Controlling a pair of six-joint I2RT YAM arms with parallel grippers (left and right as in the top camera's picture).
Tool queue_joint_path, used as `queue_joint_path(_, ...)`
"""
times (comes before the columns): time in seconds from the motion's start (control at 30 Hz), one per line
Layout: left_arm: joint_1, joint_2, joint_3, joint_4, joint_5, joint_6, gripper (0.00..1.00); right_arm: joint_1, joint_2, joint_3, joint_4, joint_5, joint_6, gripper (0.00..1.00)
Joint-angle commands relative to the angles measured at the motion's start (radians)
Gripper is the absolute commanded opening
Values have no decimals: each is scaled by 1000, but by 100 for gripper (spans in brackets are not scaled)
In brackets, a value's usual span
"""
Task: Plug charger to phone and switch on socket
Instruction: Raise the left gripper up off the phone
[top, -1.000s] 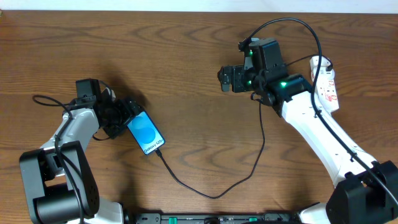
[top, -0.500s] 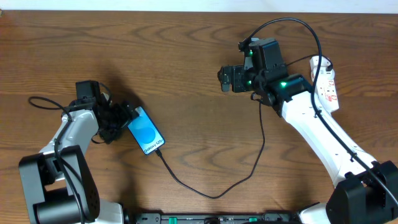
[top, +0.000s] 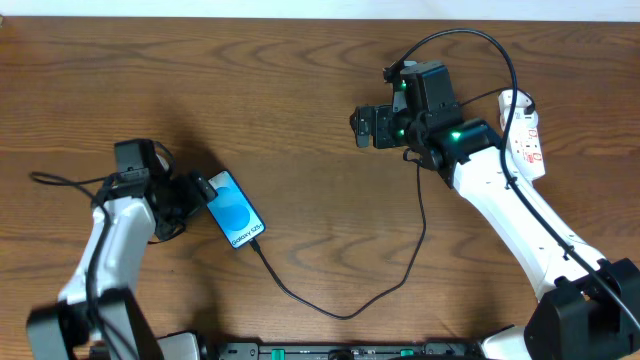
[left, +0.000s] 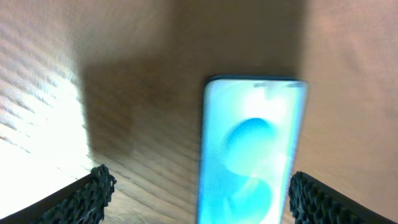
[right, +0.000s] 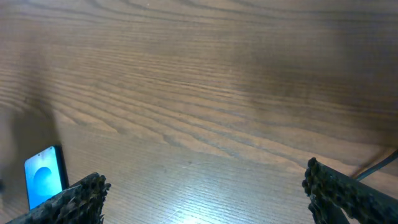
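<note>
Phone (top: 235, 214) lies flat on the desk (top: 300, 80), left of centre. Charger (top: 340, 312) plug tip sits at the phone's near end, and the cable loops right along the near edge. Left fingers (left: 87, 196) are spread wide; the phone's far end shows between them, not clamped. Right fingers (right: 74, 199) are wide too, holding nothing, above the desk far of centre. Socket (top: 527, 135) is at far right.

The left claw (top: 192, 190) has drawn back leftward from the phone (top: 235, 213), uncovering its upper end.
</note>
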Motion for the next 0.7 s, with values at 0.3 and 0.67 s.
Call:
queue_joint_path(0.3,-6,-267,28,-1,24,74,93,0,-23,12,-1,5,-11,99)
queue_joint_path(0.67,-193,-255,222,-94,-140,124,92,0,-23,12,-2,4,-11,99)
